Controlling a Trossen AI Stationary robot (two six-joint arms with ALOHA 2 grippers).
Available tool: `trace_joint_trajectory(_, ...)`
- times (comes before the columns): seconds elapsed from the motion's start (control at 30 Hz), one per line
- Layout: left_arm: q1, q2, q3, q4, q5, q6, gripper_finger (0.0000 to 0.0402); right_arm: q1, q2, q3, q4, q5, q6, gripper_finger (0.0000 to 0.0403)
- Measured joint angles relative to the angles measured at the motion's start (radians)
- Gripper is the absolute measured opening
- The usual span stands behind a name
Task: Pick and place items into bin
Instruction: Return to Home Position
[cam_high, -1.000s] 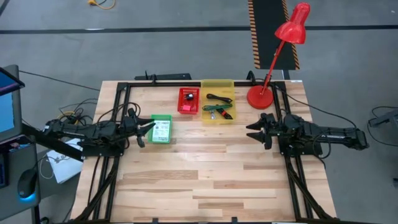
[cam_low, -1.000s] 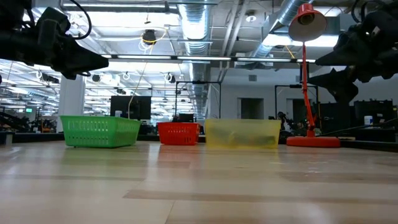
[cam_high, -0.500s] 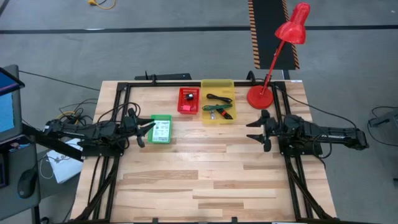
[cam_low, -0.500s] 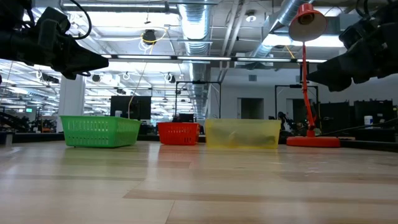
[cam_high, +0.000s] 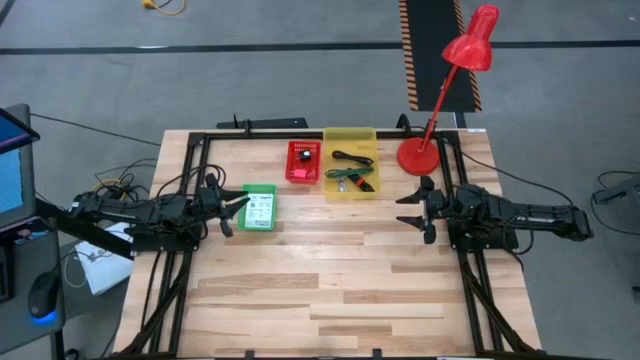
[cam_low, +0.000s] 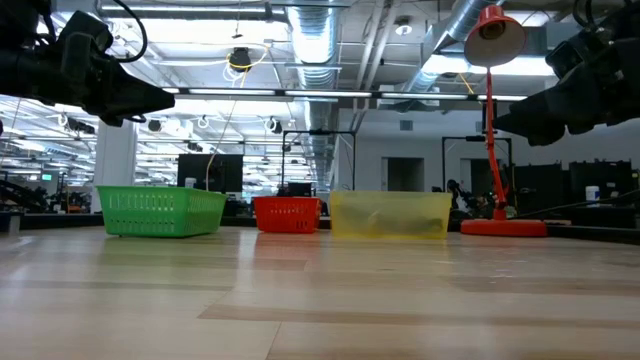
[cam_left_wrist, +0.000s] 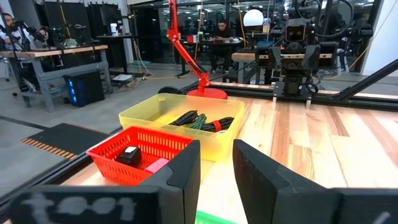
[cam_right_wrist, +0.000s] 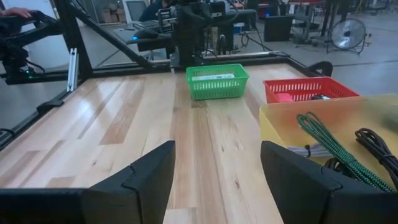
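Left gripper (cam_high: 236, 210) hung over the table's left side, fingers slightly parted, empty, just beside the green basket (cam_high: 260, 187). Red basket (cam_high: 291, 165) came next, then the yellow bin (cam_high: 350, 132) at far centre. Inside it the black cable (cam_high: 352, 157) and green cable (cam_high: 352, 180) lay lengthwise left to right. Red lamp (cam_high: 417, 157) stood right of the bin. Right gripper (cam_high: 405, 211) hung partly open, empty. Bare wooden table (cam_high: 330, 280), workshop behind.

Industrial lab: ceiling ducts (cam_low: 306, 42), workbenches (cam_left_wrist: 51, 53)
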Motion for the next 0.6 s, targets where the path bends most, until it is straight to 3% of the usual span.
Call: trace_joint_trajectory(0.6,0.000,0.001,0.000,0.000,0.000,-0.007,0.0082,0.000,0.000,0.000,0.000,0.000,0.000,0.0232)
